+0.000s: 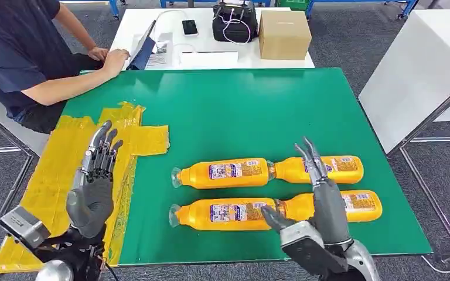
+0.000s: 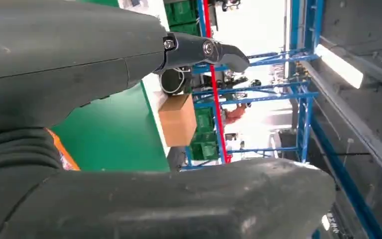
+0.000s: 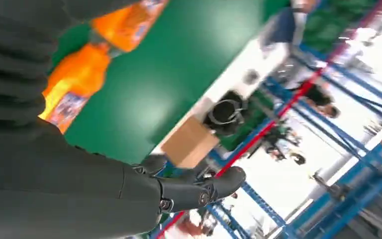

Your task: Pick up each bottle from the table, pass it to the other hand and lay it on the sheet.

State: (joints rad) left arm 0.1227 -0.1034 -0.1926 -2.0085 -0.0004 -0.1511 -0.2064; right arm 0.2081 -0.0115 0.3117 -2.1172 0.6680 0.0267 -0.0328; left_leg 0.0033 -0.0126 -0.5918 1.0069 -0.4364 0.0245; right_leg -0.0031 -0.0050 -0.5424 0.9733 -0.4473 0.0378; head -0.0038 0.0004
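— Where were the bottles?

— Four orange ones lay on their sides on the green table point(image 1: 240, 105), in two rows, toward my one o'clock. The far-left bottle point(image 1: 222, 173) and near-left bottle point(image 1: 220, 215) showed whole, caps at nine o'clock. My right hand point(image 1: 322, 199) stood in front of the far-right bottle point(image 1: 334, 168) and near-right bottle point(image 1: 360, 206), hiding part of the near-right one's neck, but I could see the far-right one's cap meet the far-left one's base.

— And your hands?

— My right hand was raised over the right pair, fingers straight and apart, thumb out toward nine o'clock, holding nothing. Whether it touched a bottle I could not tell. My left hand point(image 1: 94, 181) was upright over the yellow sheet point(image 1: 64, 152), fingers loosely spread, empty.

— The sheet?

— It lay crumpled along the table's edge at nine o'clock, no bottle on it. My left arm covered its near corner.

— Anything else?

— A person point(image 1: 23, 52) sat at eleven o'clock, head cut off by the frame, hands on a white table point(image 1: 222, 55) with a cardboard box point(image 1: 284, 35), a black bag point(image 1: 234, 22) and a phone point(image 1: 190, 27). My wrist cameras, the right one blurred, showed orange bottles point(image 3: 79, 69) and green surface past my right palm, the box point(image 2: 178, 119) past my left.
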